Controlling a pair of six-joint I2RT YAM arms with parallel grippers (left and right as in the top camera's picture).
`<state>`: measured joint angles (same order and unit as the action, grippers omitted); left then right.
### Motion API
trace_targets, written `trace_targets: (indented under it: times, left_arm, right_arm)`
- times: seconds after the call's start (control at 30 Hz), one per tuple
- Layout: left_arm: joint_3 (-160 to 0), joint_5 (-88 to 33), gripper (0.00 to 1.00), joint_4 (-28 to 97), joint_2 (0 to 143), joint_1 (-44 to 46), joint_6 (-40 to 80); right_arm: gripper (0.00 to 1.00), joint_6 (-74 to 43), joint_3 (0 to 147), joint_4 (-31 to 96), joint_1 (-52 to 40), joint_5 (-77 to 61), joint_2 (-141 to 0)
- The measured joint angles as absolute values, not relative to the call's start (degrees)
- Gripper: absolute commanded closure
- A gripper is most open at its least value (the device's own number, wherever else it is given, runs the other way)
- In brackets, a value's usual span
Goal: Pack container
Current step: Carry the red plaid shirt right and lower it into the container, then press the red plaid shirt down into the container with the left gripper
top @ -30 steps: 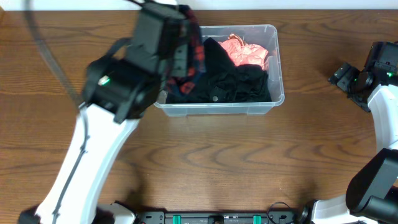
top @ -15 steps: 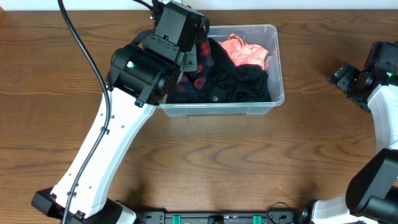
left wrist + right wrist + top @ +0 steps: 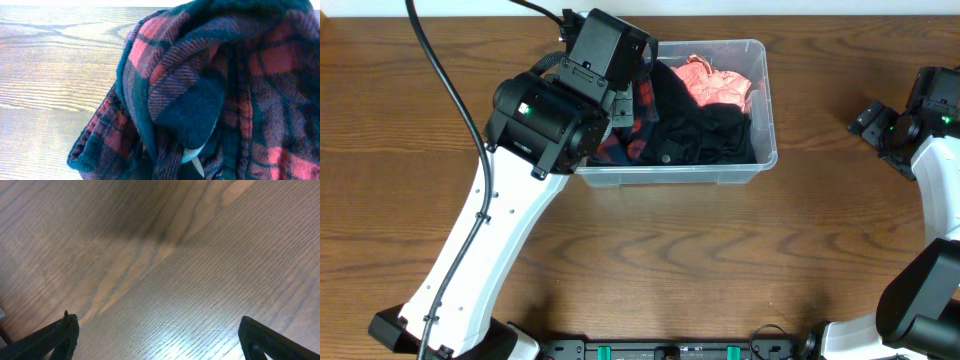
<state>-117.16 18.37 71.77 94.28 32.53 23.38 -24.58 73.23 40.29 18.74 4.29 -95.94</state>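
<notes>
The clear container [image 3: 670,176] stands at the back middle of the table. It holds a black garment [image 3: 705,135] and a pink garment [image 3: 715,85]. My left gripper is over the container's left end, hidden under its own wrist. A red and dark plaid garment [image 3: 632,112] hangs from it into the container and fills the left wrist view [image 3: 215,90]; the jaws are hidden by the cloth. My right gripper [image 3: 870,120] is open and empty at the far right, over bare wood [image 3: 165,340].
The left arm [image 3: 500,240] reaches across the table's left half from the front edge. The right arm [image 3: 935,200] stands along the right edge. The wooden table [image 3: 720,260] shows in front of the container.
My left gripper has come down over the container's left end with the plaid garment, which now sits lower inside. The right arm has not moved.
</notes>
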Motion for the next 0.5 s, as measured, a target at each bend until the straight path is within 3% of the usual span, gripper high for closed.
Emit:
trace_targets:
  times: [0.5]
  left_arm:
    - [-117.67,16.29,0.94,64.34,106.94,32.58,23.99]
  right_arm:
    - [0.01,-24.6,73.23,40.29,18.74,4.29,-95.94]
